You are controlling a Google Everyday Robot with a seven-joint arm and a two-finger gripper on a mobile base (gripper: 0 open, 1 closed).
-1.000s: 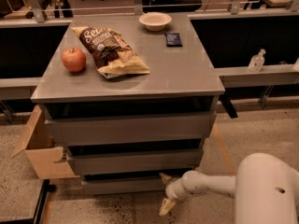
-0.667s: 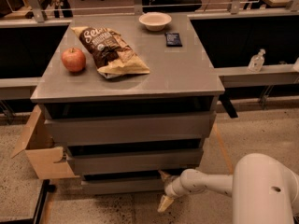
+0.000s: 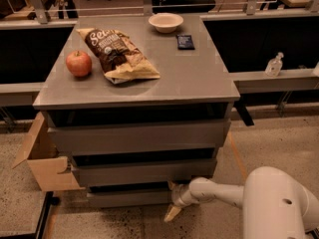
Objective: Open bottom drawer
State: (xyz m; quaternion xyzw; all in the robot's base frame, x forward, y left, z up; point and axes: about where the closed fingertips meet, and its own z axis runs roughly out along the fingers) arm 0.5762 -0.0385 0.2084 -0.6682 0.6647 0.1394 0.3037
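Note:
A grey cabinet stands in the middle of the camera view with three flat grey drawer fronts. The bottom drawer [image 3: 127,198] is the slimmest front, just above the floor. It sticks out a little below the middle drawer [image 3: 144,172]. The top drawer [image 3: 139,137] is the tallest. My white arm comes in from the lower right. My gripper [image 3: 172,199] is at the right end of the bottom drawer front, one pale finger above near the drawer's top edge and one pointing down toward the floor.
On the cabinet top [image 3: 199,78] lie a red apple [image 3: 79,63], a brown chip bag [image 3: 119,54], a white bowl [image 3: 165,22] and a small dark packet [image 3: 185,41]. An open cardboard box [image 3: 42,158] stands at the cabinet's left. A clear bottle [image 3: 273,65] sits on the right ledge.
My arm and gripper have shifted slightly left along the bottom drawer front. The drawers look the same.

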